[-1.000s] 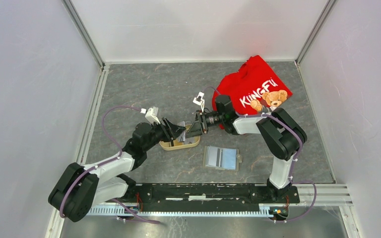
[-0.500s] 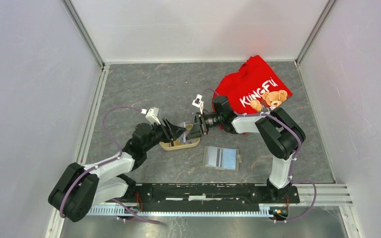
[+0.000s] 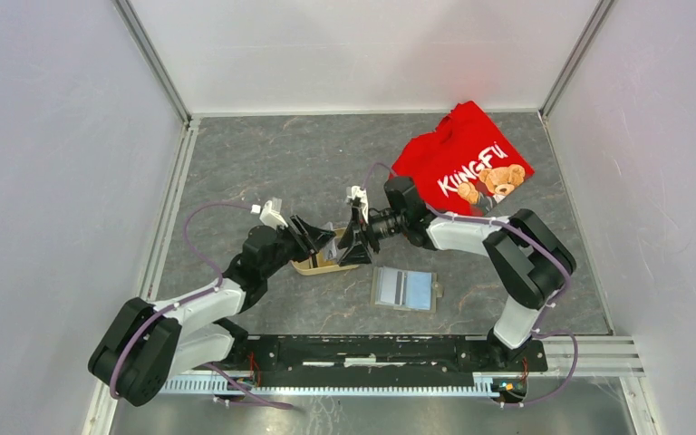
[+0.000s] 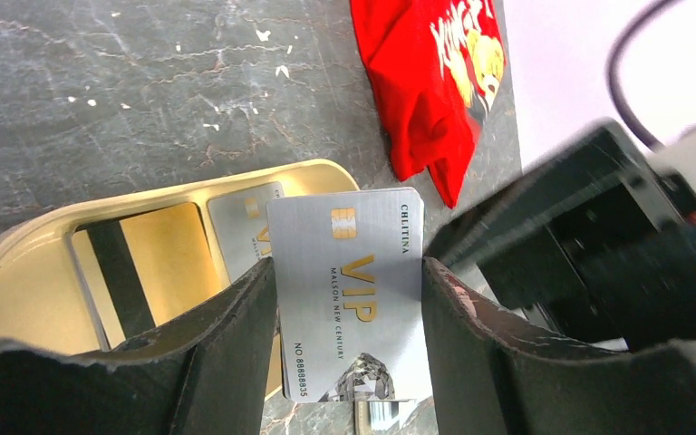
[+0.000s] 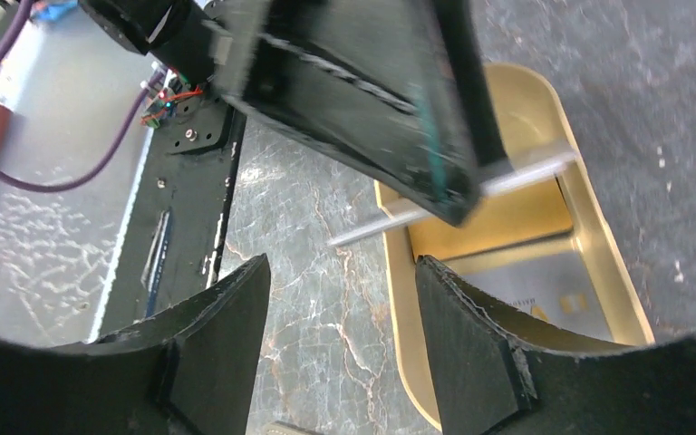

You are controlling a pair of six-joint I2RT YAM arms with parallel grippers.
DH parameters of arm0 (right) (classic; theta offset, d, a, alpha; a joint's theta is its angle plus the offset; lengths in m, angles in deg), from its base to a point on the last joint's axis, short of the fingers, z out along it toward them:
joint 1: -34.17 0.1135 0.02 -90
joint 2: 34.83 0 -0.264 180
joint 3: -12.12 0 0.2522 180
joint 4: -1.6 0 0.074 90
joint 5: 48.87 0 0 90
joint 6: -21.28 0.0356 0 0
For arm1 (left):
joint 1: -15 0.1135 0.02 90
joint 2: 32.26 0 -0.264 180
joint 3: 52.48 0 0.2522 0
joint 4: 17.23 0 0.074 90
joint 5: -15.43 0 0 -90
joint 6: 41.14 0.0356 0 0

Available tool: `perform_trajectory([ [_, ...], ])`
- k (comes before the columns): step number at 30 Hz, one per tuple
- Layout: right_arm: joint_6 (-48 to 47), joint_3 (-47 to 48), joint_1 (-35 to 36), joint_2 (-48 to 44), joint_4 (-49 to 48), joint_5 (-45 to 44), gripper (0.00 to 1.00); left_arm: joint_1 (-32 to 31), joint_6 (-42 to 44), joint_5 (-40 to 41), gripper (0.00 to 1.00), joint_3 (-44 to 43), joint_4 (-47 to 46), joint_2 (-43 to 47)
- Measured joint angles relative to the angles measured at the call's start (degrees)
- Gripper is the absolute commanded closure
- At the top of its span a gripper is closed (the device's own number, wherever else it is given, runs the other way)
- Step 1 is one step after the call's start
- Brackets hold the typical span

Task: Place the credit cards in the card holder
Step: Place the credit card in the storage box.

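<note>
The silver card [image 4: 344, 290] is showing gold lettering; the tray [image 4: 18, 281] is gleaming beige-gold; the shirt [image 4: 417, 82] is glowing red with white letters.

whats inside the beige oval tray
A gold card with a dark stripe and a silver card lie in the beige tray; the held silver VIP card hides the rest.

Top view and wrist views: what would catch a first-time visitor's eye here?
The bright red KUNGFU bear shirt at the far right stands out first. At centre, the left gripper pinches a silver VIP card by its edges above the beige oval tray, facing the open right gripper.
</note>
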Motion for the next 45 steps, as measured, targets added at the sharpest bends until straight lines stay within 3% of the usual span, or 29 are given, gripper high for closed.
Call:
perform_trajectory([
  [11,-5.1,-0.1,3.7,-1.4,2.2,-8.4,0.40,0.0,-5.8,5.7,0.69,0.2,2.9,3.0],
  [25,4.8,0.0,5.3,-1.0,-1.0,-12.2,0.40,-0.1,-8.1,8.7,0.70,0.9,3.8,4.0],
  [38,8.8,0.0,5.3,-1.0,-2.1,-15.6,0.58,-1.0,-8.6,8.8,0.70,0.9,4.2,4.2],
  [45,8.3,0.0,5.3,-1.0,-1.5,-15.9,0.63,-1.0,-8.6,10.0,0.70,1.2,5.9,5.9],
])
